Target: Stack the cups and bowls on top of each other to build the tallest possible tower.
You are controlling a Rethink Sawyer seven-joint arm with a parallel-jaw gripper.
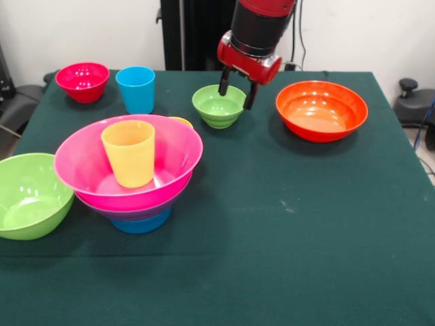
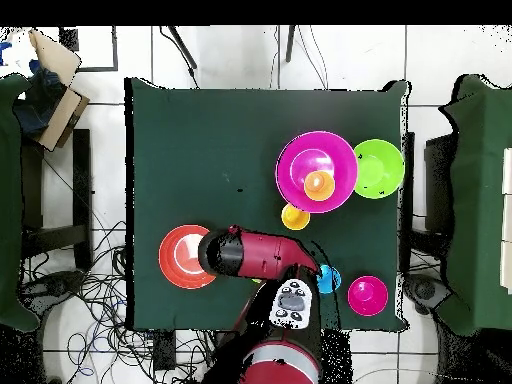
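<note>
One black-fingered hand (image 1: 236, 90), fingers apart, hovers above the rim of the small glossy green plastic bowl (image 1: 218, 106) on the dark green counter (image 1: 285, 224).

Arm hides small green bowl (image 1: 218, 105) from overhead; big lime bowl (image 1: 27, 195) cut off at the front view's edge.

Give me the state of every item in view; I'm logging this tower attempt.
Claw: open, fingers above the small green bowl's rim.
Small green bowl: upright, empty, on the table.
Orange bowl: upright, empty.
Red bowl: upright, empty.
Blue cup: upright, standing alone.
Pink bowl: upright, nested atop the stacked bowls.
Orange-yellow cup: upright inside the pink bowl.
Lime green bowl: upright, empty.
</note>
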